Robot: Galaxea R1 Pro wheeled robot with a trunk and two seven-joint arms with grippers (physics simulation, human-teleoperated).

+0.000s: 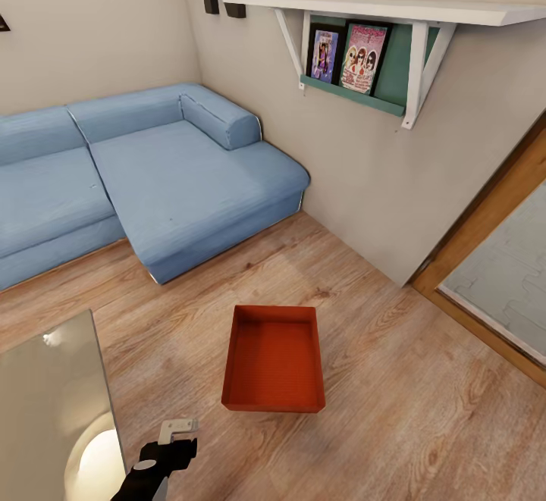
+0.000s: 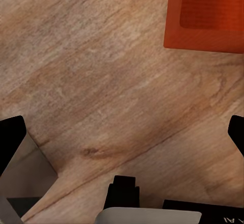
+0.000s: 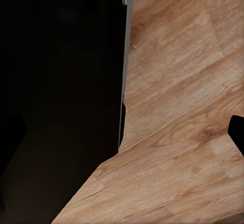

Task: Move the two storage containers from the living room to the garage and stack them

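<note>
- One storage container [image 1: 274, 358] lay on the wood plank floor [image 1: 394, 410] of the living room, out in the open between the sofa's [image 1: 152, 175] near corner and the door frame [image 1: 485, 213], empty and upright. I could not see a second one from where I sat.
- My left gripper [image 1: 176, 440] hung low, near the bin's closest corner but not touching it; in the left wrist view its fingers [image 2: 11, 137] stood spread wide, the bin [image 2: 206, 16] well off to one side.
- The right claw I could not judge: too little of it showed.
- My worry was misalignment: closing from there would have caught air or nudged the low wall and skated the bin across the planks.
- The glass table [image 1: 53, 402] beside my left arm was another thing to clip.
</note>
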